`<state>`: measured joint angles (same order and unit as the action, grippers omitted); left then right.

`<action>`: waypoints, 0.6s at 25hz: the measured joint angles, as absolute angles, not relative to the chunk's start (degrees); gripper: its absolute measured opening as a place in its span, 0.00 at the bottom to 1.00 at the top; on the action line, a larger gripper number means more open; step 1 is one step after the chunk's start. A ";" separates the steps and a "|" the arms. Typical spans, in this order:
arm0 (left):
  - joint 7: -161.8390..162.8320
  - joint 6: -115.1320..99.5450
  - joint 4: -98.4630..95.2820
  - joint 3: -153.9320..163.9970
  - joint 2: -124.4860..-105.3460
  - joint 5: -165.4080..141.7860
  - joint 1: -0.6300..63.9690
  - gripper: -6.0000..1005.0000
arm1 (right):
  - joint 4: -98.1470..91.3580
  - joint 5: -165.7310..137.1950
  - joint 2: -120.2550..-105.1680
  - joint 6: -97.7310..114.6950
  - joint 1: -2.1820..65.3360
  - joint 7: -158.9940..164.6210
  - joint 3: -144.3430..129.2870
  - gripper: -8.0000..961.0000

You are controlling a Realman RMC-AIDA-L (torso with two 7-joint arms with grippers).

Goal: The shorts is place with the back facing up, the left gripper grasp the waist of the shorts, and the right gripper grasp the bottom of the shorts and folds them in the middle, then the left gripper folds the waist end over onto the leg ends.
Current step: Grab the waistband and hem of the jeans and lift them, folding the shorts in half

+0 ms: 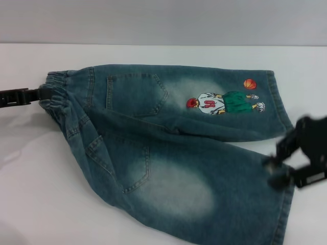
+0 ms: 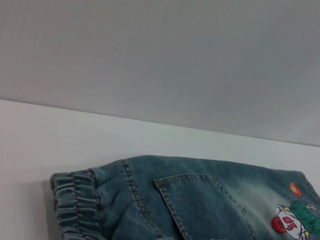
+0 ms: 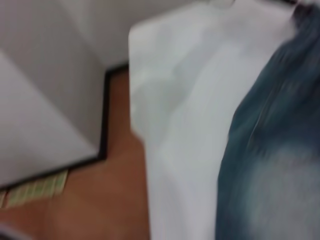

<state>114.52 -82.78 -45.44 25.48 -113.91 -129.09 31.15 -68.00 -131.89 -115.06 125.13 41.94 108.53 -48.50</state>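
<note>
Nearest the head camera: denim shorts (image 1: pixel 168 153), spread on white surface (image 1: pixel 30 204), back side up, waist toward robot's left, leg ends toward its right. Two back pockets showing, nearer pocket (image 1: pixel 125 163) and farther pocket (image 1: pixel 135 94). Faded pale patch on the nearer leg. Embroidered cartoon figure (image 1: pixel 222 103) in green and white on the farther leg, with a small orange ball (image 1: pixel 249 83) just beside it near the hem. Legs splayed apart at the hems, joined at the crotch.

Left gripper (image 1: pixel 43 95) low at the elastic waistband (image 1: pixel 57 94), dark fingers touching the gathered edge; clenched on the fabric. Left wrist view: same waistband (image 2: pixel 75 205) and farther pocket (image 2: pixel 200 205) from close in, cartoon figure (image 2: pixel 292 222) at the far end, grey wall (image 2: pixel 160 60) behind the surface.

Right gripper (image 1: pixel 283 166) blurred, at the hem of the nearer leg, partly over the cloth edge; part open, not grasping. Right wrist view: smeared denim (image 3: pixel 272 150) beside white surface (image 3: pixel 180 125), surface edge dropping to brown floor (image 3: pixel 100 200) and a grey wall panel (image 3: pixel 45 110).
</note>
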 joint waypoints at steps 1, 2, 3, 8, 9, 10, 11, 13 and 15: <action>114.52 -82.80 -45.44 25.48 -113.93 -129.09 31.21 0.05 | -67.89 -132.76 -115.19 125.15 41.97 109.02 -50.60 0.42; 114.52 -82.80 -45.44 25.48 -113.99 -129.09 31.30 0.05 | -67.62 -133.68 -115.37 125.17 42.00 109.42 -52.60 0.43; 114.52 -82.80 -45.44 25.48 -113.99 -129.09 31.30 0.05 | -67.25 -134.58 -115.55 125.17 42.00 109.75 -54.27 0.43; 114.58 -82.78 -45.44 25.48 -114.28 -129.10 31.75 0.05 | -64.75 -136.40 -116.26 125.20 41.62 110.46 -61.70 0.45; 114.61 -82.78 -45.44 25.49 -114.29 -129.10 31.77 0.05 | -64.50 -136.86 -116.38 125.25 41.54 110.66 -62.81 0.45; 114.66 -82.77 -45.44 25.49 -114.32 -129.10 31.88 0.05 | -64.31 -137.68 -116.49 125.26 41.46 110.86 -63.81 0.46; 114.68 -82.78 -45.44 25.49 -114.32 -129.11 31.95 0.05 | -64.17 -138.39 -116.55 125.28 41.42 110.87 -64.29 0.47; 114.74 -82.78 -45.44 25.48 -114.41 -129.11 32.05 0.05 | -63.60 -140.11 -116.69 125.31 41.30 110.86 -65.31 0.51; 114.79 -82.76 -45.44 25.48 -114.48 -129.11 32.07 0.05 | -62.79 -141.39 -116.75 125.28 41.26 110.64 -65.89 0.54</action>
<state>114.79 -82.76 -45.44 25.48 -114.48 -129.11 32.07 -62.79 -141.39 -116.75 125.28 41.26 110.64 -65.89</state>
